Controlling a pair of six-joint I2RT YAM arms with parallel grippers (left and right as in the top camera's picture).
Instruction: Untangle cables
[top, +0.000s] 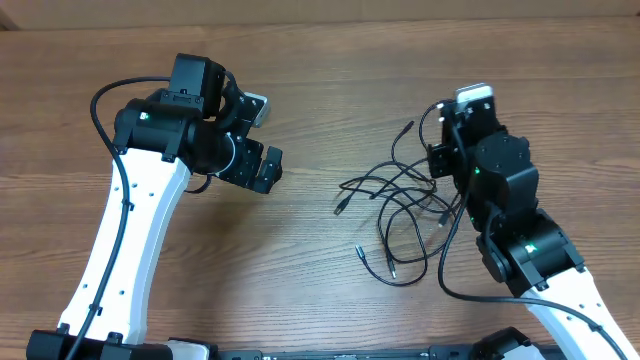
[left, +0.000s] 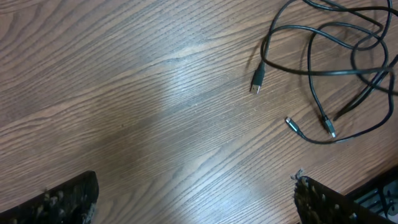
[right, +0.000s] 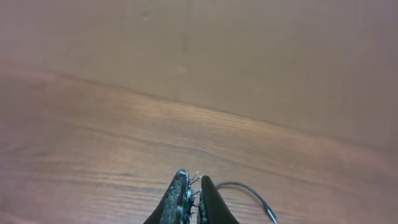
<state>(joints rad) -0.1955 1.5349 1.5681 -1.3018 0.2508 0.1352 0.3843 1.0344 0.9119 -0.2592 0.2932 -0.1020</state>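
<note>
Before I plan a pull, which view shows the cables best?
The overhead view: nearly the whole tangle of cables shows. The left wrist view catches only some loops and plug ends; the right wrist view, one strand by its fingers.

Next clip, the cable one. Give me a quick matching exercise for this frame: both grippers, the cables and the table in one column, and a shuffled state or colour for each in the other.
Column one:
1. left gripper
2. right gripper
3. cables
4. table

Column two:
A. brown wood grain
B. jaws shut, with a thin cord running off beside the fingertips
C. jaws wide open over bare wood
D. black, lying in tangled loops

Right pairs: 1-C, 2-B, 3-D, 4-A
</note>
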